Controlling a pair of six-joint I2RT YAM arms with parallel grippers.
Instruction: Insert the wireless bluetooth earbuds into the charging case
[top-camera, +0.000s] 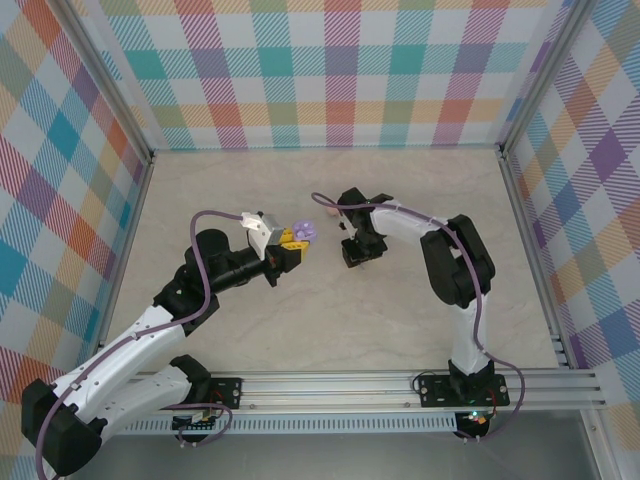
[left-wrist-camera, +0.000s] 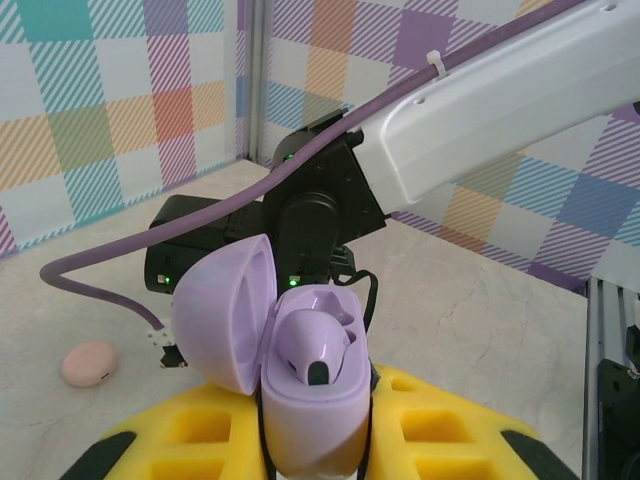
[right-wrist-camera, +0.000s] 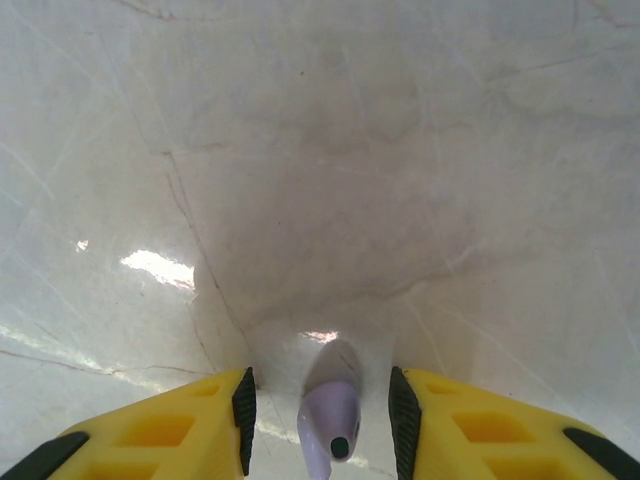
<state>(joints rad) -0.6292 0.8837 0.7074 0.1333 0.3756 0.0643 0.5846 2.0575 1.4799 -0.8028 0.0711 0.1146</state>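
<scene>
Top external: two arms meet mid-table. The left gripper (top-camera: 292, 241) is clamped on the one lilac charging case (top-camera: 305, 231). The right gripper (top-camera: 354, 256) points down near it, with bare marbled table (top-camera: 300, 330) on every side. One pink disc (top-camera: 325, 212) lies beyond both jaws.

Left wrist: the case's glossy, egg-shaped lid (left-wrist-camera: 222, 310) is hinged open to the left above the jaws. One seated earbud (left-wrist-camera: 315, 350) rests in the base.

Right wrist: two yellow fingers (right-wrist-camera: 180, 430) with black pads are spread apart. One smooth loose earbud (right-wrist-camera: 332, 420) lies between them, with a gap on either side.
</scene>
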